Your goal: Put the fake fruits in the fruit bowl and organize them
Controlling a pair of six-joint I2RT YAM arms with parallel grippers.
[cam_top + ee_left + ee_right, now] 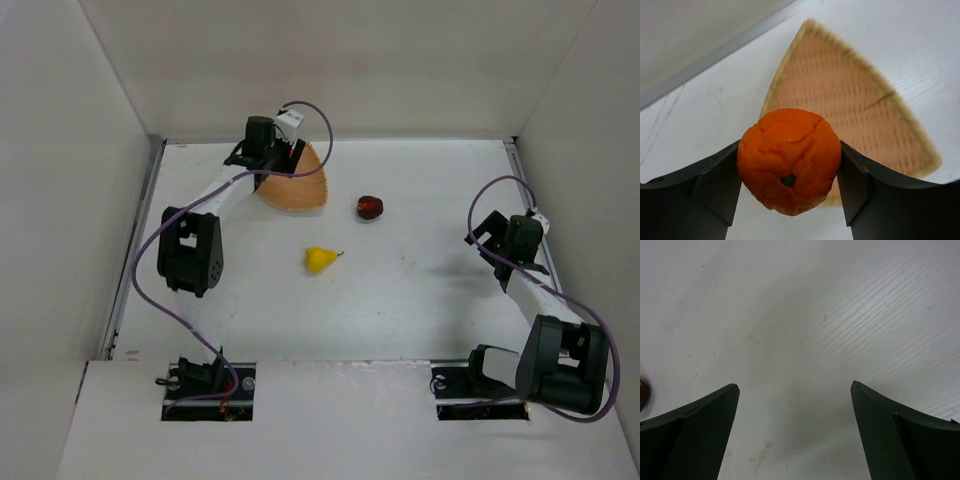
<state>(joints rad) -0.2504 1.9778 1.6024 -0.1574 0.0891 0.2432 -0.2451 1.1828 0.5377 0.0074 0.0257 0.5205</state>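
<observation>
L gripper [790,175] pinches round orange plastic fruit [789,155] at its widest girth, prob. just above edge of tan woven wedge bowl [860,100], far left. Looks light, stiff, slick; hold mid-sides. R gripper [795,435] spread, empty, right side.

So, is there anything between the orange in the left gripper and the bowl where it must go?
Nothing visible. The left gripper holds the orange over the edge of the bowl, whose visible inside is bare. The pear and the apple lie on the table, apart from it.
</observation>
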